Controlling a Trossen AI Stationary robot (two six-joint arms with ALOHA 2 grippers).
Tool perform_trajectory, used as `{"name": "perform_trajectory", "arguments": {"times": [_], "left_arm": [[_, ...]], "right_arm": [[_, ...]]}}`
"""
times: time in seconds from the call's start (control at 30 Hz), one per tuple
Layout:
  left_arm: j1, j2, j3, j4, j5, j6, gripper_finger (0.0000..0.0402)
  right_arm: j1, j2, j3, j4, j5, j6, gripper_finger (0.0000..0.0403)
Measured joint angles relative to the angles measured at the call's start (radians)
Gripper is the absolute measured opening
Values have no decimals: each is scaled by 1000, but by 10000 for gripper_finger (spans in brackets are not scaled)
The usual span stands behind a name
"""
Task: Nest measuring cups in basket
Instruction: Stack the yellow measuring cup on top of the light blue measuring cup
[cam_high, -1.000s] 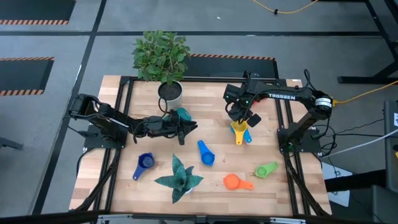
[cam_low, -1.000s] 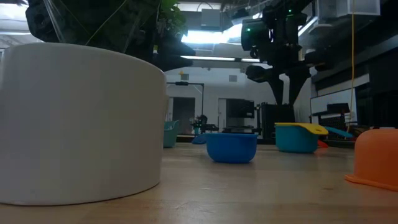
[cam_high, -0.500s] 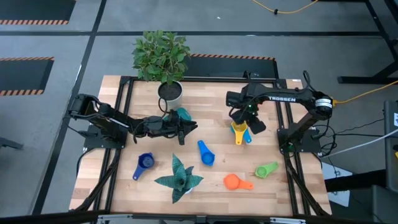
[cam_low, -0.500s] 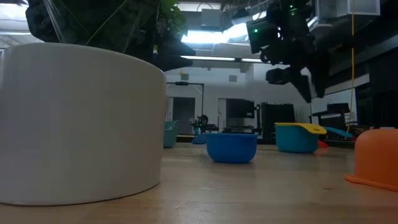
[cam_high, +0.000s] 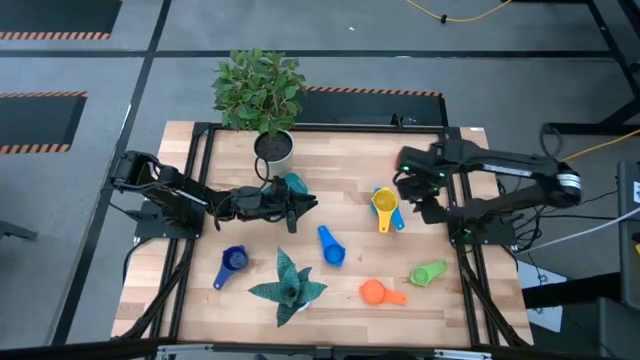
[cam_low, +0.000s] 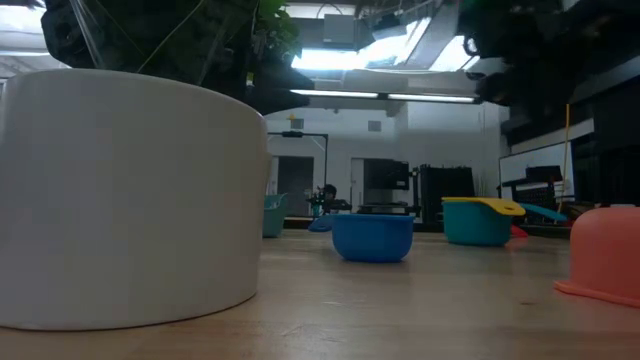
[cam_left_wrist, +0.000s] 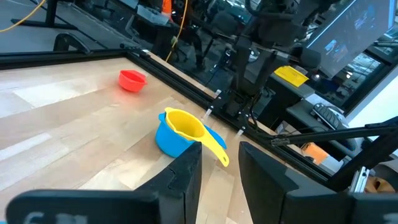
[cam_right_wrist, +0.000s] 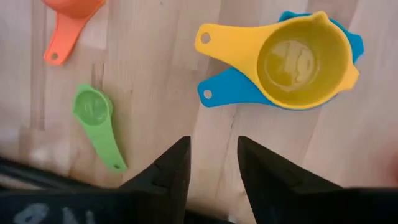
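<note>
Looking down from above, the yellow cup (cam_high: 384, 201) sits nested in the light blue cup (cam_high: 396, 216), with the right gripper (cam_high: 425, 198) just beside it. In the right wrist view, its fingers (cam_right_wrist: 177, 168) stand spread, empty, near the green cup (cam_right_wrist: 93, 111). The left gripper (cam_high: 300, 206) waits by the teal basket (cam_high: 294, 184), fingers (cam_left_wrist: 186, 174) apart.

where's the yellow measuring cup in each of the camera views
High view: yellow cup right of centre, nested in a light blue cup.
Low view: yellow rim on that cup, right of middle.
Left wrist view: centre, handle pointing toward the table edge.
Right wrist view: upper right.
Shared landmark: the light blue cup under it.
</note>
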Motion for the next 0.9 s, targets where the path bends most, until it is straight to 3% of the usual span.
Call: {"name": "perform_trajectory", "arguments": {"times": [0.27, 0.53, 0.77, 0.9], "left_arm": [[0, 0, 0, 0, 0, 0, 99], [10, 0, 0, 7, -1, -47, 100], [15, 0, 6, 9, -7, -181, 99], [17, 0, 94, -80, 10, -186, 97]], "right_arm": [[0, -219, -178, 148, 1, 129, 136], [-1, -290, -284, 354, 8, 180, 136], [-1, -289, -299, 361, 171, 180, 136], [-1, -288, -299, 368, 238, 178, 136]]}}
